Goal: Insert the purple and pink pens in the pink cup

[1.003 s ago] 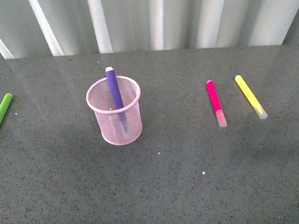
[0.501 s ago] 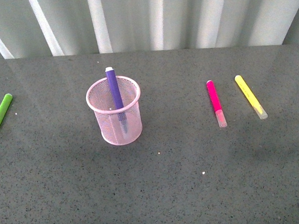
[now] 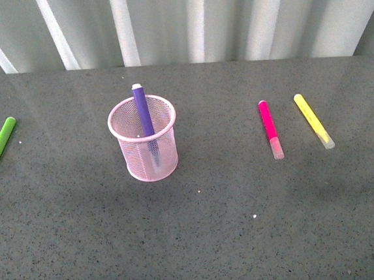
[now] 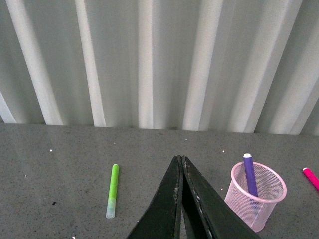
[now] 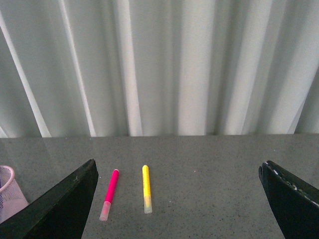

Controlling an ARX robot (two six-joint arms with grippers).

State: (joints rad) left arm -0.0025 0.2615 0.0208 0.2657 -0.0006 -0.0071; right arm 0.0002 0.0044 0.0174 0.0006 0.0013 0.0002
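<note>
Right now the left hand [image 4: 180,158] is clenched: its two black fingers press flat against each other with nothing between them, and it hangs above the dark grey speckled counter [image 3: 202,237]. The right hand [image 5: 178,164] is released, its fingers spread wide and empty, and it points level toward the curtain from above the counter, with two markers lying between those fingers in its wrist view. Neither arm shows in the front view.

Near the left hand stands the pink cup [image 3: 136,161], a light, slightly tapered wire-mesh cylinder with a solid rim. The purple pen [image 3: 143,111], a thick deep-purple marker with a pale top end, is already inside it, leaning against the far rim with its upper end poking out. A lime-green marker [image 3: 0,144] lies well off to the left. The pink pen [image 3: 268,126], a bright magenta marker with a clear cap, lies flat on the counter well to the right of the cup. Its cap points toward the robot. Just beside it, but not touching, lies a yellow marker [image 3: 311,118].

So the task looks half done, and the step in hand is fetching the pink pen. The open right hand seems the natural one for it. The next move calls for lowering that hand over the magenta barrel with the fingers set across it, clear of the yellow neighbour. It would then close, lift, tip the pen upright and carry it over the cup's mouth, releasing it beside the purple pen without nudging the light mesh cup.
</note>
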